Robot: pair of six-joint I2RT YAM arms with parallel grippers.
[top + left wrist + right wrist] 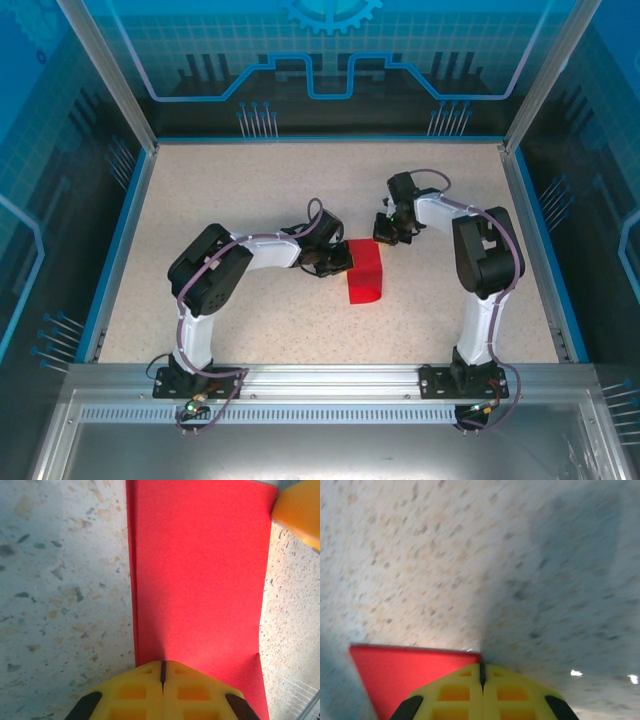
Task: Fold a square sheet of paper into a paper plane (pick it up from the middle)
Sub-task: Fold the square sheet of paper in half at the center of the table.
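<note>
**Hidden or unclear.** In the overhead view the left gripper (337, 262) covers part of the left edge of the thin, bright red square sheet of paper (368, 275). The right gripper (386, 236) sits over its far right corner. The right wrist picture is blurred, and there the sheet (405, 675) is cut off by the frame and by the yellow fingers (455, 692). Whether either set of fingertips actually bears on the paper cannot be confirmed.

**Views compared.** From overhead the sheet appears as a narrow rectangle lying on the speckled beige table (250, 180), at mid-table between the two arms. Its near edge looks curved rather than square. The left wrist view adds detail: two layers run slightly offset along one long edge (134, 580), so the sheet is folded over. The opposite edge has a small kink near the camera. A yellow finger (298, 510) of the right gripper stands at the far corner.

**Pose.** The left arm (215, 270) is bent at the elbow, with its forearm reaching low to the right. The right arm (485, 255) rises from its base and reaches back leftward.

**Claws.** Both are closed. In each wrist view the yellow pads meet along a thin seam with nothing pinched between them. The left tips (162, 669) lie at the middle of the sheet's left edge, and the right tips (481, 672) lie at its corner.
</note>
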